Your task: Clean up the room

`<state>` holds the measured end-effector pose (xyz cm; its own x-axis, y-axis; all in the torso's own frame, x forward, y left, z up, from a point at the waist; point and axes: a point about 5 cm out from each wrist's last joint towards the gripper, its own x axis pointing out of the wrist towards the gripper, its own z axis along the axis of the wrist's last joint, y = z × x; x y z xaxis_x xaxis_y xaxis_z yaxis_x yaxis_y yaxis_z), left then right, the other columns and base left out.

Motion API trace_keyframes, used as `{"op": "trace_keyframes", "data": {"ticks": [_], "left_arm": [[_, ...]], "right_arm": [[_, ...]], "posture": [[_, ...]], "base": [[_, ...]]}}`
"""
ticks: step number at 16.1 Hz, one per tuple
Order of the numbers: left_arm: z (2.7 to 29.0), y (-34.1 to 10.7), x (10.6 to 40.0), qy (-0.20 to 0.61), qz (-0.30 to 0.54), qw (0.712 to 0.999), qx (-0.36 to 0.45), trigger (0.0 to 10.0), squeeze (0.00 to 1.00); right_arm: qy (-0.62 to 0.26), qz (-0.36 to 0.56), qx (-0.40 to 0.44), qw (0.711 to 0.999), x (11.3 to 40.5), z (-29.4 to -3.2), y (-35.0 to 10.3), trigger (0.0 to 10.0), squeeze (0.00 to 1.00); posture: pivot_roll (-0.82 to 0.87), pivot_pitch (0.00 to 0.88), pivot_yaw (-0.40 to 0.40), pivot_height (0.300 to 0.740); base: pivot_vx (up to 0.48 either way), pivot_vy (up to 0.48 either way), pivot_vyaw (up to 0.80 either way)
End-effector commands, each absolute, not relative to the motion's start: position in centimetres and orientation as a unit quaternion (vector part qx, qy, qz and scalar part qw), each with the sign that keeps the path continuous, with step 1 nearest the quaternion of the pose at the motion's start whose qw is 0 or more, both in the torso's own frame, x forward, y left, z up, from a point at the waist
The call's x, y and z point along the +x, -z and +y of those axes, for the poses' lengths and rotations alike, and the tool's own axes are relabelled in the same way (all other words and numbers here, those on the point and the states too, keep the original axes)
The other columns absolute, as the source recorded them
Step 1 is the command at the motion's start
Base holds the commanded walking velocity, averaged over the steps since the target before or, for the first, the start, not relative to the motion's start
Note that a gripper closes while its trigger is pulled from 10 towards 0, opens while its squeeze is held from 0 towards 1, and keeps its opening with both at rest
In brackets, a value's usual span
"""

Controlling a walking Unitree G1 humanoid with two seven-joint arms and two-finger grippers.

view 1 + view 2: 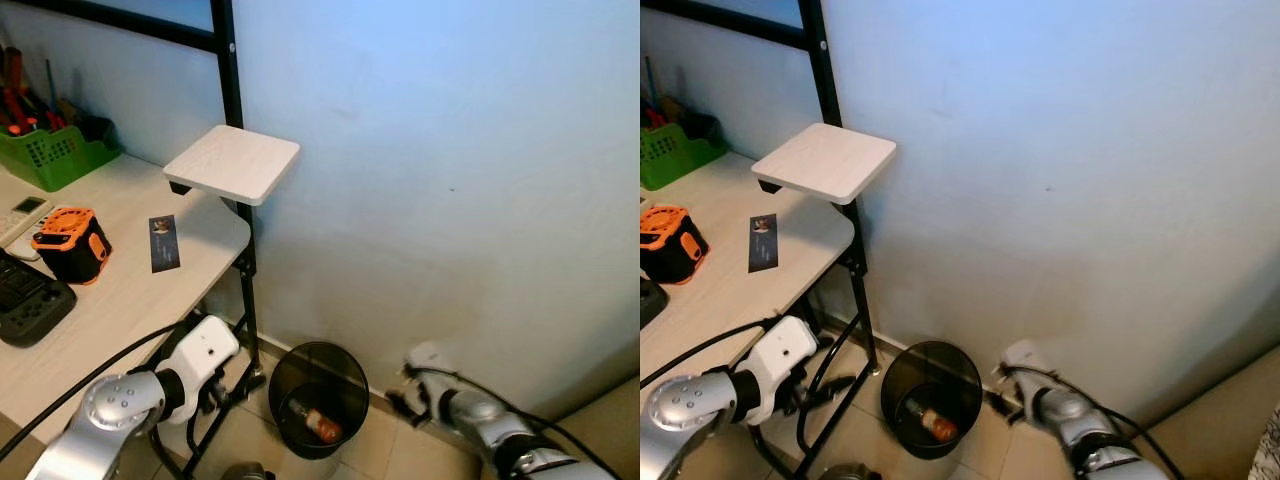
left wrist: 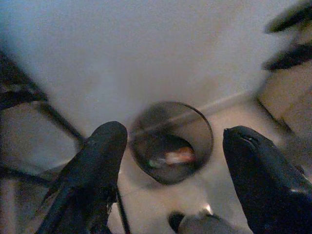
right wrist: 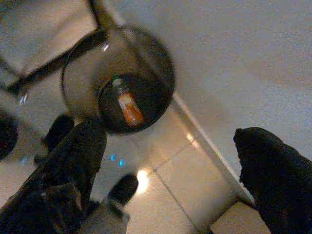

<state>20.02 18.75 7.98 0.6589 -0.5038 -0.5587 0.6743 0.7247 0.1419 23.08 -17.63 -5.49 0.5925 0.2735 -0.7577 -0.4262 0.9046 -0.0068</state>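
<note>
A round black waste bin (image 1: 318,398) stands on the tiled floor against the wall, beside the desk's black frame. An orange-labelled bottle (image 1: 320,424) lies at its bottom, also visible as the bottle (image 3: 127,108) in the right wrist view. My left gripper (image 2: 175,134) is above table height on the bin's left, open, with nothing between its black fingers (image 2: 95,168). On the bin's right, my right gripper (image 3: 170,134) hangs at about table height, open and empty too. Both wrist cameras look down toward the bin (image 2: 171,141).
A pale wooden desk (image 1: 130,290) on the left holds a green basket (image 1: 55,150), an orange-and-black device (image 1: 70,243), a black controller (image 1: 30,300) and a dark card (image 1: 164,243). A small white shelf (image 1: 233,162) juts from the black frame (image 1: 247,270). Cables (image 1: 215,395) hang under the desk.
</note>
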Motion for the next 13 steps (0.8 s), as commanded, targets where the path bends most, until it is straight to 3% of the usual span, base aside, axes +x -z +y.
{"op": "trace_keyframes", "data": {"ticks": [1, 4, 6, 10, 13], "left_arm": [[19.5, -8.6, 20.4, 0.252, 0.22, 0.925, 0.177, 10.0, 0.0], [19.9, -8.4, 20.0, 0.152, 0.194, 0.96, 0.131, 10.0, 0.0], [19.6, -8.4, 20.1, 0.119, 0.182, 0.969, 0.117, 10.0, 0.0], [18.9, -8.6, 20.8, 0.115, 0.175, 0.97, 0.121, 10.0, 0.0], [18.5, -9.0, 21.6, 0.122, 0.157, 0.971, 0.129, 10.0, 0.0]], "right_arm": [[-0.152, 0.375, -0.071, 0.912, 23.9, -18.6, 4.7, 10.0, 1.0], [-0.047, 0.319, 0.014, 0.947, 23.9, -18.7, 4.5, 10.0, 1.0], [0.018, 0.29, 0.035, 0.956, 22.6, -19.0, 5.0, 10.0, 1.0], [0.038, 0.249, 0.038, 0.967, 22.9, -18.6, 4.4, 10.0, 1.0], [0.073, 0.189, 0.047, 0.978, 24.5, -20.0, 2.4, 10.0, 1.0]], "posture": [[0.17, 0.0, -0.053, 0.74], [0.17, 0.0, -0.072, 0.74], [0.15, 0.0, -0.08, 0.74], [0.11, 0.0, -0.045, 0.74], [0.09, 0.0, -0.021, 0.74]], "base": [[0.0, 0.0, 0.0], [0.0, 0.0, 0.0], [0.0, 0.0, -0.8], [0.0, 0.0, -0.8], [0.0, 0.0, -0.8]]}}
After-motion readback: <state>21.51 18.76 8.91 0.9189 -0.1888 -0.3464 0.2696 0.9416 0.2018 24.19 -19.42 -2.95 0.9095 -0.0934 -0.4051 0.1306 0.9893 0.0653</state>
